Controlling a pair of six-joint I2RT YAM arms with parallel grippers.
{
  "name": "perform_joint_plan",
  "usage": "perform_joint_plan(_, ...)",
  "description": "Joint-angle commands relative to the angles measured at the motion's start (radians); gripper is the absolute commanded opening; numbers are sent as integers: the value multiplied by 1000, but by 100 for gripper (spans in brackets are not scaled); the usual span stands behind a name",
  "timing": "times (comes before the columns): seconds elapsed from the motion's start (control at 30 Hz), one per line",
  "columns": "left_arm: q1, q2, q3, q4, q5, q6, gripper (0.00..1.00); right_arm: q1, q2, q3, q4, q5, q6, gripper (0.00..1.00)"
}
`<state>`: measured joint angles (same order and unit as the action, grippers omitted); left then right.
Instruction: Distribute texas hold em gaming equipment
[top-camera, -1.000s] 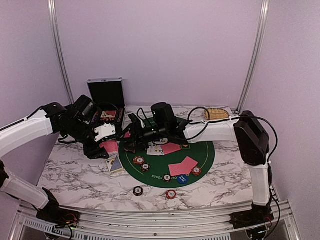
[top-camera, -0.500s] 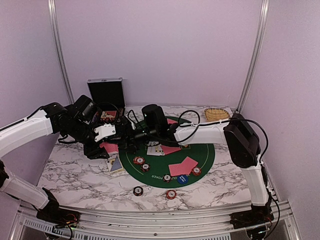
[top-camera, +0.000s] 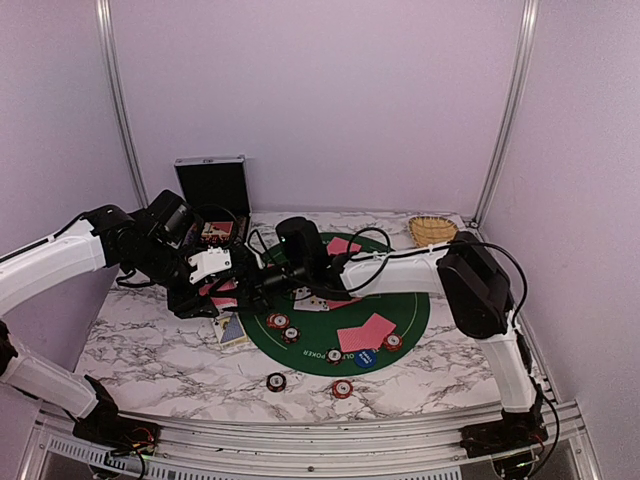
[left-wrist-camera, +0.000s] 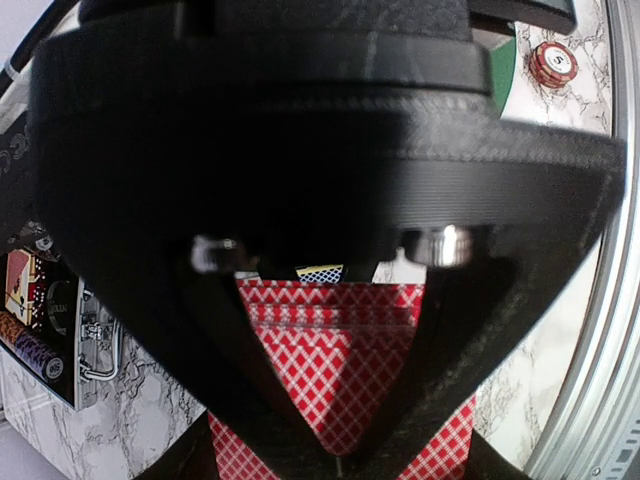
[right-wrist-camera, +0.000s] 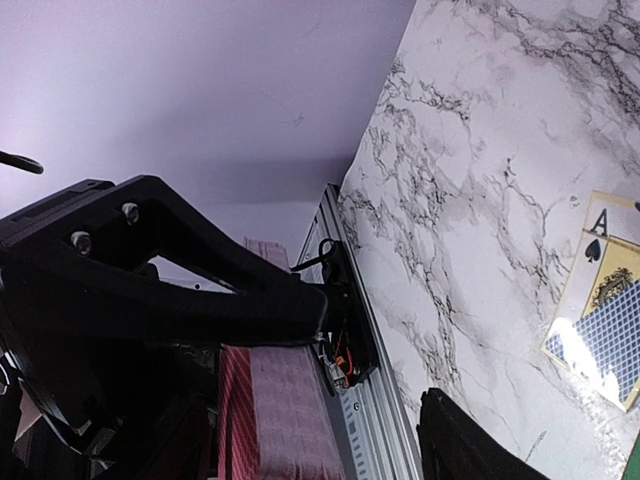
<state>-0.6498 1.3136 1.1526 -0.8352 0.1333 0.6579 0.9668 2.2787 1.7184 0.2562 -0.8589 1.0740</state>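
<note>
Black case (top-camera: 211, 187) behind cards (left-wrist-camera: 335, 385); basket (top-camera: 432, 230) right.

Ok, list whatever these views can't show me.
Top view: right claw and left claw overlap; contact with the red-backed cards unclear.
Left wrist: claw body blocks most of the table.
Right wrist: ace card cut off by the edge.

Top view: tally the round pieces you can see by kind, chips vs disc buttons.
Poker chips: 6 (4 on the green mat, 2 on the marble in front of it)
Blue disc button: 1
Total: 7 visible; the arms may hide more.
</note>
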Motion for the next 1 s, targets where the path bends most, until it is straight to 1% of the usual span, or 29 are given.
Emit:
perform_joint_plan(0.0,1,-17,24,7,18,0,0,10,28,38,19,-21,7,69)
perform_joint_plan(0.17,1,-23,22,7,11,1,0,0,24,23,-35,-15,-29,66)
perform_joint_plan(0.57,0,-21,27,7,12,2,0,-47,-68,-111,-42,-4,-59,58)
perform_joint_plan(0.83,0,-22,27,7,7,2,0,-51,-89,-112,-35,-14,-55,52)
perform_joint_plan(0.87,1,-22,27,7,6,2,0,-52,-91,-113,-35,-15,-56,50)
perform_joint_plan(0.97,1,-21,26,7,3,2,0,-59,-102,-122,-38,-17,-54,38)
